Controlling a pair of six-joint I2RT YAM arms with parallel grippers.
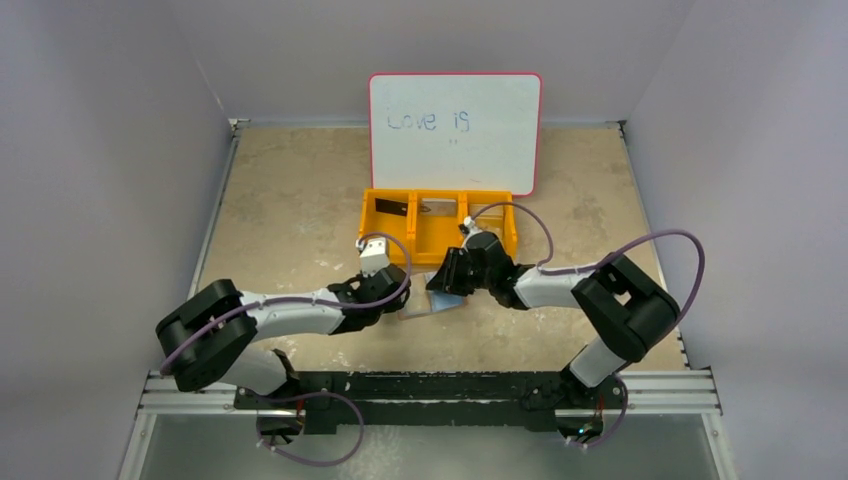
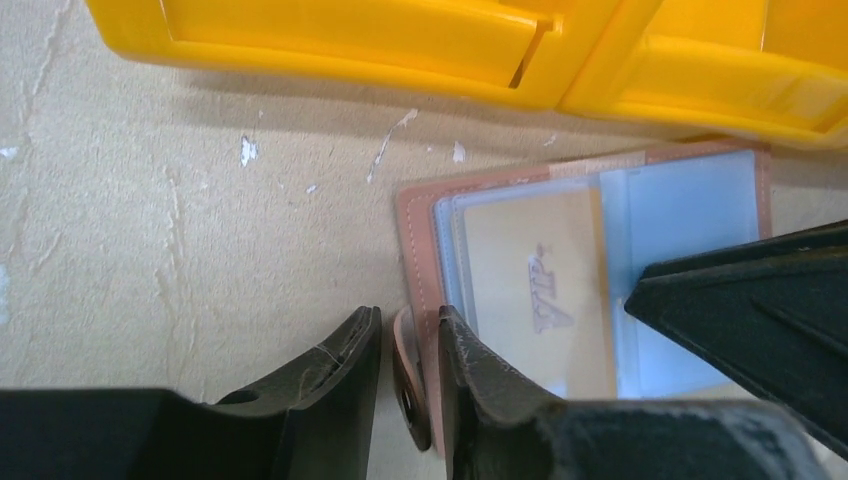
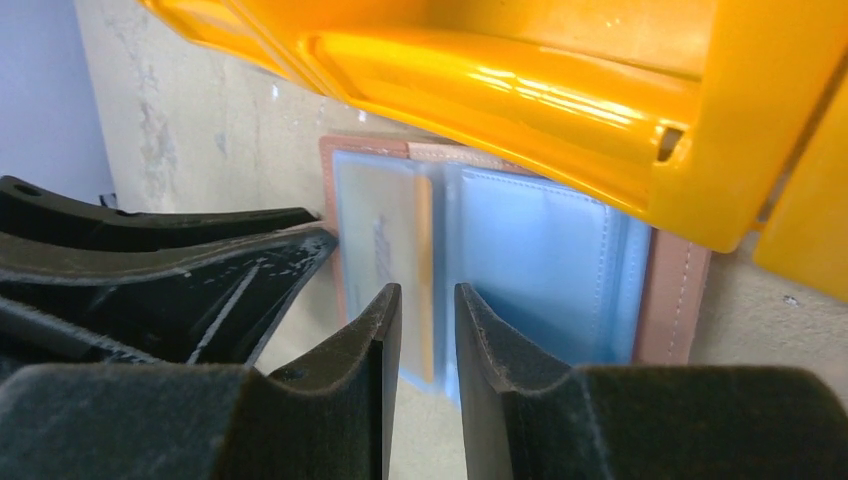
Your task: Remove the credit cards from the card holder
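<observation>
Lying open and flat on the table (image 2: 150,250), the card holder (image 2: 415,230) sits just in front of the orange tray (image 2: 350,50). Its far edge is close to the tray's near wall, so you have little room there. Bare table opens to its left. Its long axis runs parallel to that wall, clear pockets facing up. A beige card (image 2: 535,290) is in the left pocket. Your left gripper (image 2: 408,318) is clamped on the holder's brown left edge. Your right gripper (image 3: 428,295) hangs over the middle pockets with the jaws nearly together. It pinches nothing.
</observation>
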